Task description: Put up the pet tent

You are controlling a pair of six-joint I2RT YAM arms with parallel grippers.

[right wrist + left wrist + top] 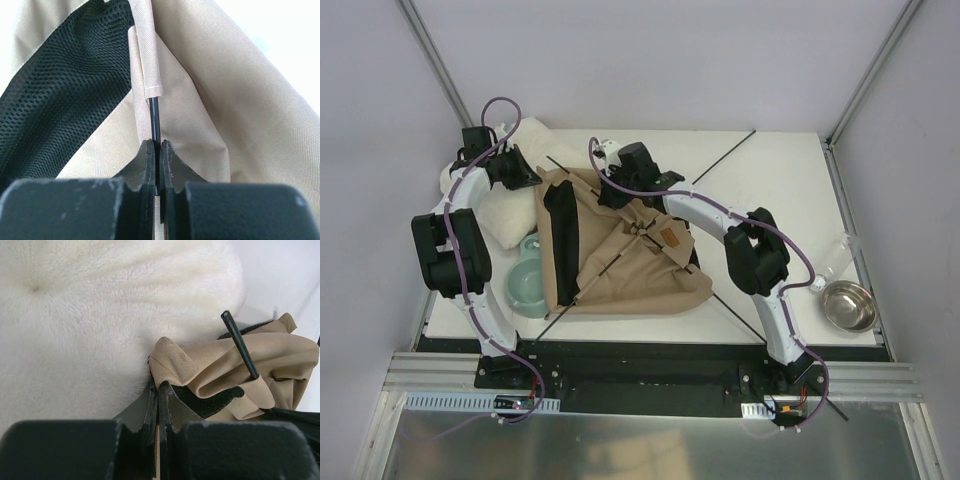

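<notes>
Pet tent lies crumpled mid-tabletop, against the cushion. Left jaws closed on a tan fabric fold at its far-left corner; right jaws closed on a black pole just below its sleeve.

The pet tent lies spread at the middle of the tabletop. A cushion sits to its left, toward the rear, touching the tent's edge. A bowl sits in front of the cushion, seemingly tucked partly under the tent's left side. A second bowl stands well apart, at the right front corner. A pole runs out from the tent toward the right rear. The left gripper is at the tent's rear left corner, against the cushion. The right gripper is at the tent's rear edge, on a second pole.
</notes>
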